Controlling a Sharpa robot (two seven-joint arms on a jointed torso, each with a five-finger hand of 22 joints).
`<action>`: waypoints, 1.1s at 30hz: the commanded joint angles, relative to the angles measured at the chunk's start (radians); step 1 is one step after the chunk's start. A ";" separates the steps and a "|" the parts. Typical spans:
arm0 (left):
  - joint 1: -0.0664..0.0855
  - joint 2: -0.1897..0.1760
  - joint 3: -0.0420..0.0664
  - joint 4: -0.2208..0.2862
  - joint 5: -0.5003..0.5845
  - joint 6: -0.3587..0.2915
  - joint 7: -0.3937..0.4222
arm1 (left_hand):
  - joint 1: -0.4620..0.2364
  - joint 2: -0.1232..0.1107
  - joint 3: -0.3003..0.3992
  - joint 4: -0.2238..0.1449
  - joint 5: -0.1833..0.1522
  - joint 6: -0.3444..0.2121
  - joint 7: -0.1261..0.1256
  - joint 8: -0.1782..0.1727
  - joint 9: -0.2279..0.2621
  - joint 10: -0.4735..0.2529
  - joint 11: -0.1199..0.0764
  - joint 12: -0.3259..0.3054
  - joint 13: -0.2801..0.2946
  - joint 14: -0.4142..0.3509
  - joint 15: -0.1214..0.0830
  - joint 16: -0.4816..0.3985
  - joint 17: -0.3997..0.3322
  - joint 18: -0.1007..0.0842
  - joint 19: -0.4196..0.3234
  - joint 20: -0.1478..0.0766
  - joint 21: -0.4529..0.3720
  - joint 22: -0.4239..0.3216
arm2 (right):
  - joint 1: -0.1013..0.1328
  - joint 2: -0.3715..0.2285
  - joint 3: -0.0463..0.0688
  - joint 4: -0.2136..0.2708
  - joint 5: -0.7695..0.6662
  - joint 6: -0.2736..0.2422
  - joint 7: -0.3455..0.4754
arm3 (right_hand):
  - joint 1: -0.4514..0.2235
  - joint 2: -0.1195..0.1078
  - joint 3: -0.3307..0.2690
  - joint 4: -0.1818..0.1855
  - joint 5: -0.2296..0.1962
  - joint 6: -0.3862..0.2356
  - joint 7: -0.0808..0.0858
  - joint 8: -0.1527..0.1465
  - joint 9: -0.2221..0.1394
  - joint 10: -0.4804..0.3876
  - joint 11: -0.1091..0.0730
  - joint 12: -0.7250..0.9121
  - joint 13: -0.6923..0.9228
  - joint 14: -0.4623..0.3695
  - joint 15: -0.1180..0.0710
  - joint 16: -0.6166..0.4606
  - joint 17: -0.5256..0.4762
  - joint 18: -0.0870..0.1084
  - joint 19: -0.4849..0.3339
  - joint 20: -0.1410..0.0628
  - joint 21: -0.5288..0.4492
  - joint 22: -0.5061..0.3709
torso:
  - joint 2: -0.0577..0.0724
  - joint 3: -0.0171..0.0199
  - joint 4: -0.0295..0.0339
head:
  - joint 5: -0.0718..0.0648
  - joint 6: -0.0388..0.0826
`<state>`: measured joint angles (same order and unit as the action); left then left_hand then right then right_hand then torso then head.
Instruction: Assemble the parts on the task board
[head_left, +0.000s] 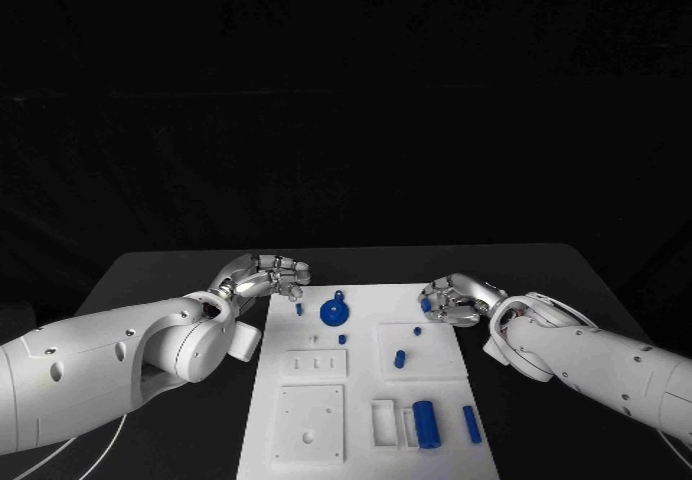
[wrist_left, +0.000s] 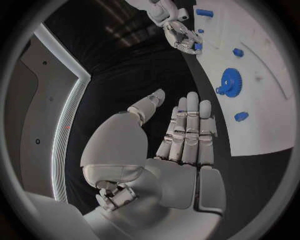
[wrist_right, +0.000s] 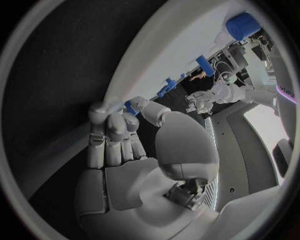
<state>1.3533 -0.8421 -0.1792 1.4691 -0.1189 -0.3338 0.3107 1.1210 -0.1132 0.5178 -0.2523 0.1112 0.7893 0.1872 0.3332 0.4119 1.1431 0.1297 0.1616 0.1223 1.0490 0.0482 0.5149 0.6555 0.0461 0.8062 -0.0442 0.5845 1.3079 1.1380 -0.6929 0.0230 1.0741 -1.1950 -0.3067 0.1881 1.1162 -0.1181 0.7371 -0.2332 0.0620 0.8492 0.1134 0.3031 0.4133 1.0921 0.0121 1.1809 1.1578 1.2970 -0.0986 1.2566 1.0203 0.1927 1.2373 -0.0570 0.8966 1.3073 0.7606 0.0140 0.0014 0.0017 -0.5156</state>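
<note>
A black table (head_left: 159, 270) carries the white task board (head_left: 433, 372) at its middle.

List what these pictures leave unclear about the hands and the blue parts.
- Right hand: head view, its curled fingers hide whether the small blue part at its fingertips is pinched or only touched.
- Blue gear: head view, too small to tell whether it is seated in the task board or lies loose.
- Left hand: holds nothing; its fingertips are plainly off the table.
</note>
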 joint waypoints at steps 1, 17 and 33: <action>0.001 0.002 0.001 0.003 -0.004 0.016 0.004 | -0.010 -0.002 -0.001 -0.004 -0.006 -0.005 0.005 -0.004 -0.001 -0.008 0.001 -0.007 -0.002 0.005 0.002 -0.004 0.002 0.014 -0.004 -0.005 0.002 0.009 | -0.002 0.001 -0.001 0.001 -0.004 0.025 0.001 | -0.008 0.005 0.006 -0.001 -0.006 0.022 0.005 0.010 0.003 0.002 -0.007 0.005 0.002 0.002 -0.005 -0.003 0.002 0.069 -0.008 0.002 0.004 0.020 | -0.001 0.0001 -0.0008 | 0.000 0.000; 0.001 0.002 0.001 0.003 -0.006 0.015 0.002 | -0.009 -0.002 -0.001 -0.005 -0.006 -0.006 0.005 -0.004 -0.001 -0.007 0.001 -0.007 -0.002 0.005 0.002 -0.004 0.002 0.014 -0.004 -0.005 0.002 0.009 | -0.002 0.001 -0.001 -0.003 -0.012 0.021 -0.005 | -0.017 0.013 0.018 0.001 -0.010 0.096 0.006 0.046 0.022 0.002 -0.006 0.006 0.004 0.002 -0.004 -0.004 0.006 0.069 -0.008 0.000 0.007 0.019 | 0.000 0.0000 -0.0001 | -0.001 0.000; 0.001 0.002 0.001 0.001 -0.020 0.023 -0.004 | -0.012 -0.001 -0.002 -0.003 -0.007 0.001 0.003 0.000 0.000 -0.002 0.000 -0.007 -0.001 0.006 0.002 -0.005 0.003 0.014 -0.004 -0.004 0.003 0.009 | -0.002 0.001 -0.001 0.010 -0.008 -0.019 -0.028 | -0.025 0.008 0.017 0.001 -0.009 0.124 -0.004 0.059 0.032 0.007 -0.015 0.008 0.006 0.003 -0.013 -0.005 0.008 0.069 -0.007 -0.001 0.010 0.019 | -0.001 0.0007 -0.0015 | -0.003 0.004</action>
<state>1.3533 -0.8414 -0.1791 1.4684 -0.1249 -0.3310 0.3062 1.1207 -0.1135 0.5178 -0.2523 0.1096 0.7858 0.1908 0.3333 0.4121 1.1431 0.1297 0.1578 0.1216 1.0489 0.0482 0.5150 0.6579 0.0483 0.8062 -0.0442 0.5844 1.3078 1.1375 -0.6908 0.0222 1.0799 -1.1967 -0.3174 0.1757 1.1016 -0.1123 0.7509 -0.2304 0.0580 0.9370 0.0821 0.3591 0.4425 1.1010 0.0034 1.1850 1.1624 1.3007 -0.1021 1.2566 1.0267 0.1935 1.2360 -0.0553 0.9021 1.3079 0.7597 0.0145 0.0009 -0.0007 -0.5125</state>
